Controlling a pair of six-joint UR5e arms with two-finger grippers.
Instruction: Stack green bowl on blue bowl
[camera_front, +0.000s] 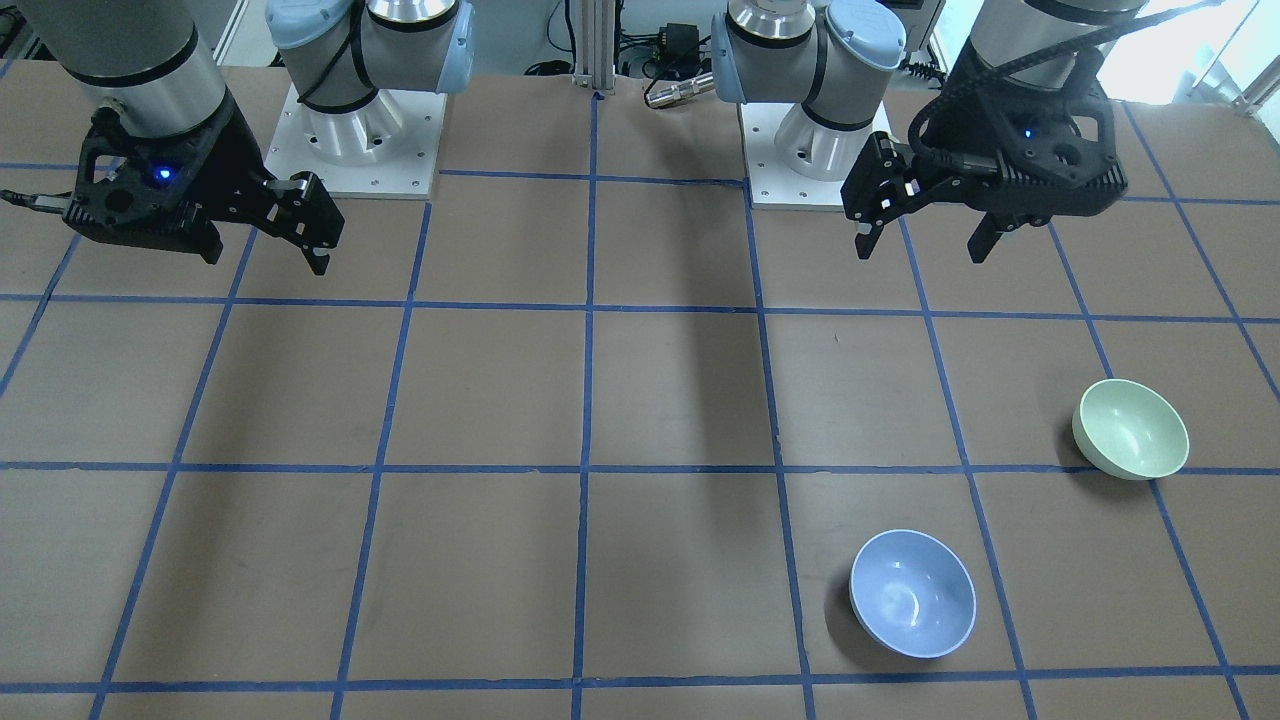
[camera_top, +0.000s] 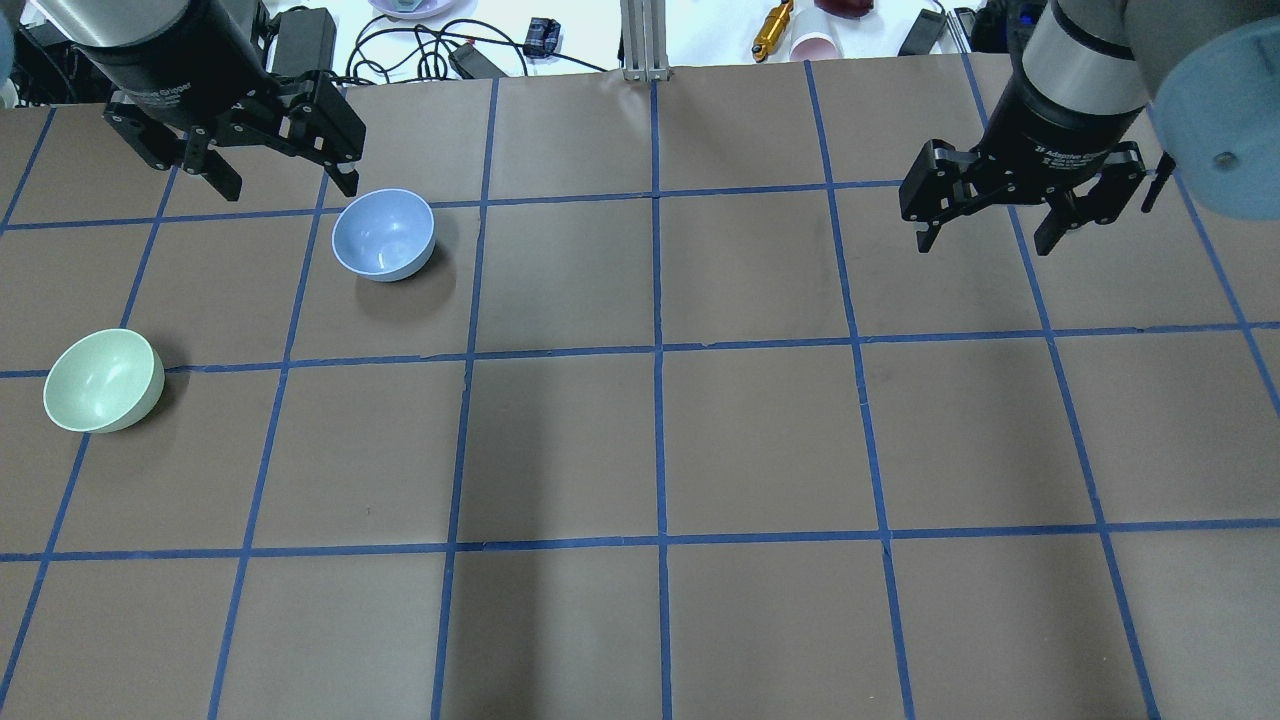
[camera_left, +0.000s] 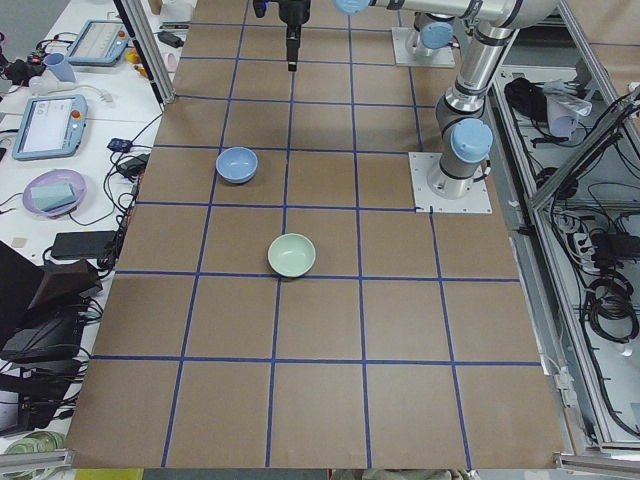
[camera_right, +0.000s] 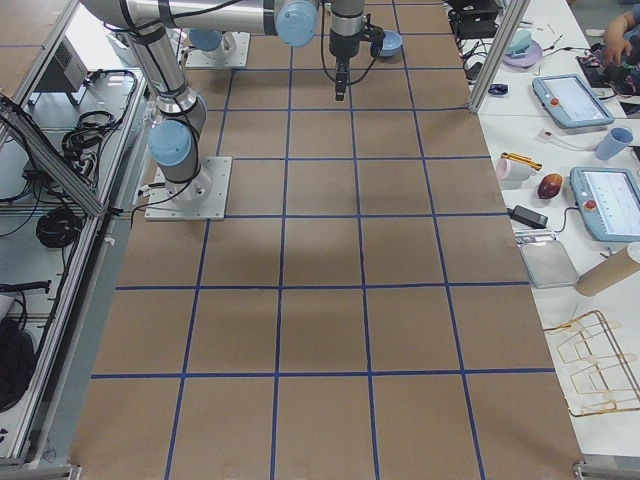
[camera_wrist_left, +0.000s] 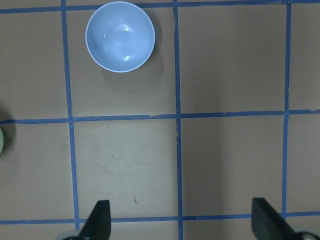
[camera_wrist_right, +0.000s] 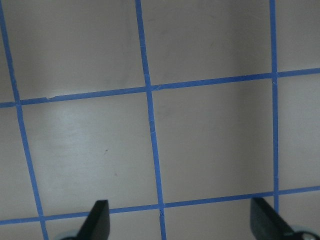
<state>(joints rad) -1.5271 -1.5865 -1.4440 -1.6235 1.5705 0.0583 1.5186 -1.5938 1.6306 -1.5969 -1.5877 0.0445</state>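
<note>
The green bowl (camera_top: 103, 380) stands upright on the table's left part; it also shows in the front view (camera_front: 1130, 428). The blue bowl (camera_top: 384, 235) stands upright one grid square farther out and to the right, apart from it, and shows in the front view (camera_front: 912, 593). My left gripper (camera_top: 285, 180) is open and empty, held above the table short of the blue bowl. In the left wrist view the blue bowl (camera_wrist_left: 120, 36) lies at the top left, and only a sliver of the green bowl (camera_wrist_left: 1, 140) shows at the left edge. My right gripper (camera_top: 988, 235) is open and empty, far right.
The table is brown with a blue tape grid (camera_top: 657, 350). The two arm bases (camera_front: 350, 140) stand at the robot's side. Cables, cups and small tools (camera_top: 790, 35) lie beyond the far edge. Tablets and a purple dish lie on side benches.
</note>
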